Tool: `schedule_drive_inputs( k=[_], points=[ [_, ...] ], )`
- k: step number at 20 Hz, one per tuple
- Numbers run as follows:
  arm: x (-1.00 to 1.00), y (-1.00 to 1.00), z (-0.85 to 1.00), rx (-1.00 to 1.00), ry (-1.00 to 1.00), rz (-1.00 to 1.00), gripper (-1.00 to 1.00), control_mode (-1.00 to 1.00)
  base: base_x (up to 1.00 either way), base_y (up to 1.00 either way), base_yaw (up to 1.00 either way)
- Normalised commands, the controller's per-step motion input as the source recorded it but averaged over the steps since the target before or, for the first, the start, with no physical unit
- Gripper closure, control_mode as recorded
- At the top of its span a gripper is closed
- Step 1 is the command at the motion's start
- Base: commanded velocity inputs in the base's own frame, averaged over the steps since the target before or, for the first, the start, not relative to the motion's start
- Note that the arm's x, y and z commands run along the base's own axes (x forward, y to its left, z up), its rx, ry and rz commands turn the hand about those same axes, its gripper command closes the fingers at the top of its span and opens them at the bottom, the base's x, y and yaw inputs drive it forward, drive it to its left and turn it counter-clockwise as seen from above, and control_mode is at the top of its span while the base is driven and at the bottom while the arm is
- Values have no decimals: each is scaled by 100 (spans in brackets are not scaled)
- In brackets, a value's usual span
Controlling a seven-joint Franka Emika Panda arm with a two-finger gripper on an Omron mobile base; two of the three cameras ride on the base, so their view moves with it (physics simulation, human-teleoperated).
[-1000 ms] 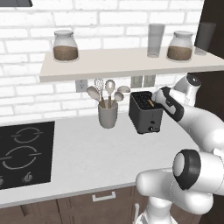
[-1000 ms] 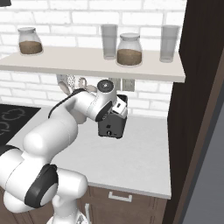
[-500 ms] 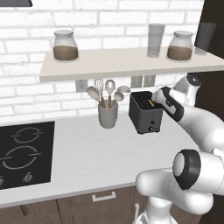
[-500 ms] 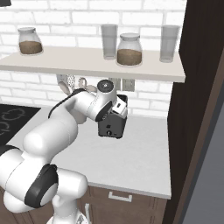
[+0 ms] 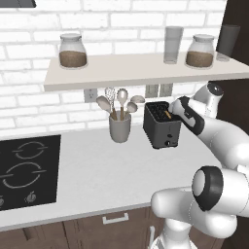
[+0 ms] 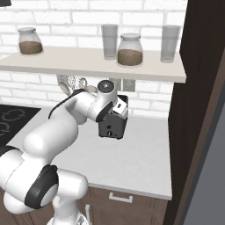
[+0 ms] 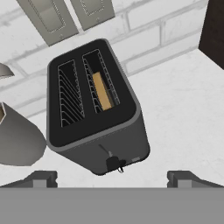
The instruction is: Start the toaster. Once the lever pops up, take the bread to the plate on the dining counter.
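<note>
The gripper hangs just above and in front of the toaster, its two dark fingertips spread wide with nothing between them, so it is open and empty. That wide stance makes sense for this stage: the hand looks down along itself at the toaster's top and front face, where the small lever sits low, just ahead of the fingertips and roughly midway between them, already pushed down, with the hand holding still until it pops up. The bread stands on edge inside the slot farther from the utensil cup, beyond the lever as the hand sees it, with its tan top edge still visible, though it has been lowered for toasting. In the left base view the toaster stands on the counter just beside the cup of spoons, close under the shelf, so the arm has to reach in low beneath it. Waiting for the lever to pop up looks like the step in hand; carrying the bread away is not yet begun.
</note>
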Motion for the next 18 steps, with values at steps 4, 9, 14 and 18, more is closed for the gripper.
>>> schedule_drive_inputs(
  k=[4,9,14,18],
  points=[
    [0,0,0,0,0,0,-100,-100,0,0,0],
    [0,0,0,0,0,0,-100,-100,0,0,0],
    [0,0,0,0,0,0,-100,-100,0,0,0],
    [0,0,0,0,0,0,-100,-100,0,0,0]
  ],
)
